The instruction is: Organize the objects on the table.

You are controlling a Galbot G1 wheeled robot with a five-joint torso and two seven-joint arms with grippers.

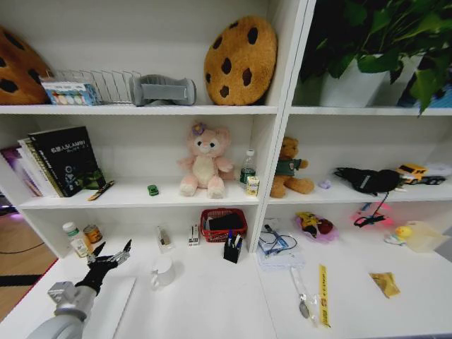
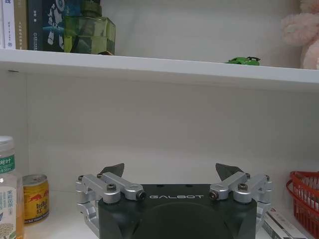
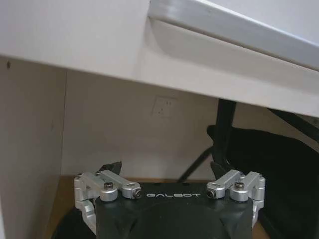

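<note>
Your left tool (image 1: 113,260) hovers wide open and empty over the tabletop (image 1: 212,296), left of the white mug (image 1: 162,272). From its wrist you see the green toy car (image 2: 243,60) on the shelf above. Your right tool (image 3: 167,172), open and empty, sits below the tabletop's underside.

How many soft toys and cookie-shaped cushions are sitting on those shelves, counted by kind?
Pink plush toy: 1
Brown teddy bear: 1
Cookie-shaped cushions: 2, one at the far left edge and one beside the upright divider
Total: 4
</note>
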